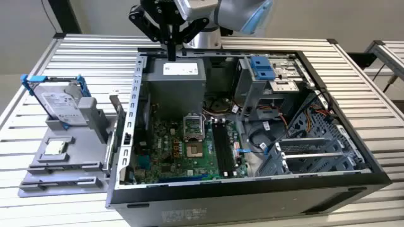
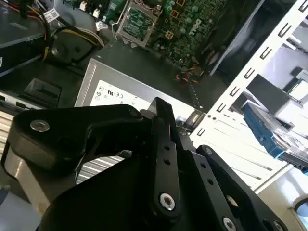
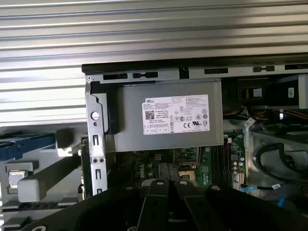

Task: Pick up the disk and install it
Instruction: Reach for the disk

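Gripper (image 1: pixel 171 53): fingers closed together, holding nothing, pointing down over the power supply (image 1: pixel 177 75) at one corner of the open computer case (image 1: pixel 252 189). The disk (image 1: pixel 60 101) stands well apart from it toward the exterior view's left, outside the case, in a grey fixture (image 1: pixel 69 161). Its long axis is near upright and leaning, with the labelled face towards the camera.

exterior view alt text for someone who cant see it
A shut, empty black gripper hangs over the grey power supply box of an open black computer case. The silver-grey disk in its bright blue carrier leans in a grey plastic stand on the slatted metal table, at the exterior view's left.
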You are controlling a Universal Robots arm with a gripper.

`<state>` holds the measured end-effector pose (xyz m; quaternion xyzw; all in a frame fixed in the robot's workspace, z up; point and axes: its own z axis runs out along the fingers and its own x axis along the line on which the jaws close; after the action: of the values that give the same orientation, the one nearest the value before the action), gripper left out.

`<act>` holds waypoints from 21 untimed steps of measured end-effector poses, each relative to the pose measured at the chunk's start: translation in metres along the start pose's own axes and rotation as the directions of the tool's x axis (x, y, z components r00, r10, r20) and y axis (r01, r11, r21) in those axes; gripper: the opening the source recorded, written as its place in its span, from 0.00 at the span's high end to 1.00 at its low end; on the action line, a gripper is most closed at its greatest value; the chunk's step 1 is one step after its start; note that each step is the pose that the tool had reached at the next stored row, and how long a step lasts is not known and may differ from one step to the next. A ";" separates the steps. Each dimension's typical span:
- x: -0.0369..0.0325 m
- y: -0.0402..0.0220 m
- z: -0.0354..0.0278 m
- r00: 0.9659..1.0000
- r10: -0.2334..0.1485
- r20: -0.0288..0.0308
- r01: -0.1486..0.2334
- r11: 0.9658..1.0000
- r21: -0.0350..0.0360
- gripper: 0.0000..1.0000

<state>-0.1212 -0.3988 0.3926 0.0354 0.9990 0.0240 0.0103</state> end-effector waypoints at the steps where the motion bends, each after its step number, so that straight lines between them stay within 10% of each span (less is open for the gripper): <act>1: 0.0000 0.0000 0.0000 1.000 0.000 0.000 0.000 1.000 0.000 1.00; 21: 0.0115 -0.0003 -0.0003 1.000 0.000 0.000 0.000 1.000 -0.001 1.00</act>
<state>-0.1327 -0.3983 0.3926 0.0354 0.9990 0.0244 0.0104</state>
